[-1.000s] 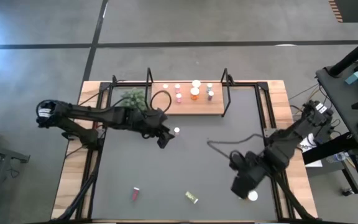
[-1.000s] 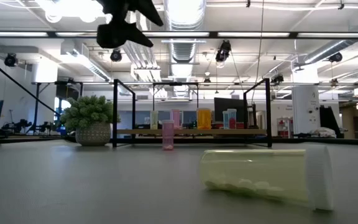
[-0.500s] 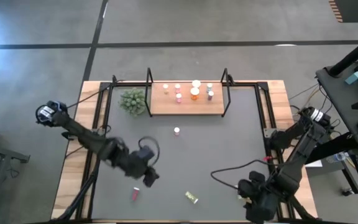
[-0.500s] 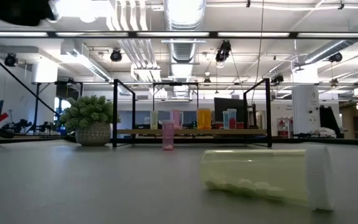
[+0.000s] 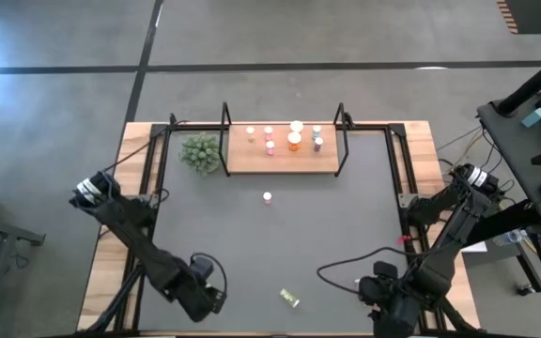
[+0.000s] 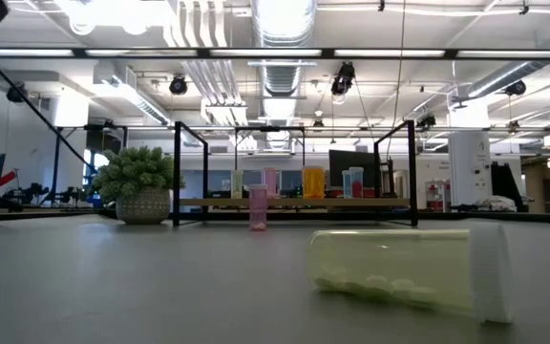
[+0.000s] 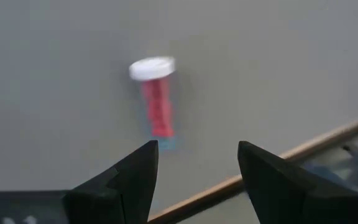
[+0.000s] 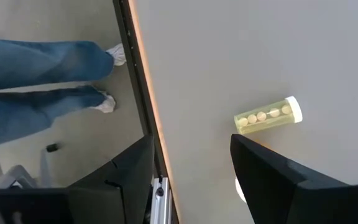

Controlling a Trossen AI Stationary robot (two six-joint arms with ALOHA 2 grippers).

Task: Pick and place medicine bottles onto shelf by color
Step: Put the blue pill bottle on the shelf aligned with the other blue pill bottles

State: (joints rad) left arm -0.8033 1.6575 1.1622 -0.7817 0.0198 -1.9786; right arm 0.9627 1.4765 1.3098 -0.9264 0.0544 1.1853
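Shelf (image 5: 283, 160) sat at worktop's (image 5: 346, 235) far edge, well away from both end effectors. Left end effector (image 7: 194, 180), fingers apart & empty, hung just short of red bottle (image 7: 156, 97), lying flat, long axis running away from it, cap farthest. Right end effector (image 8: 188, 180), fingers apart, empty; yellow-green bottle (image 8: 269, 115) lay flat near it.

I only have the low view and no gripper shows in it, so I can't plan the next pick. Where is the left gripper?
Observer: The left gripper hangs over the near left part of the mat, fingers open, with a red bottle lying on its side ahead of it, untouched.
Operator: And the right one?
Observer: The right gripper is at the mat's near right edge, open and empty. The yellow-green bottle lies apart from it.
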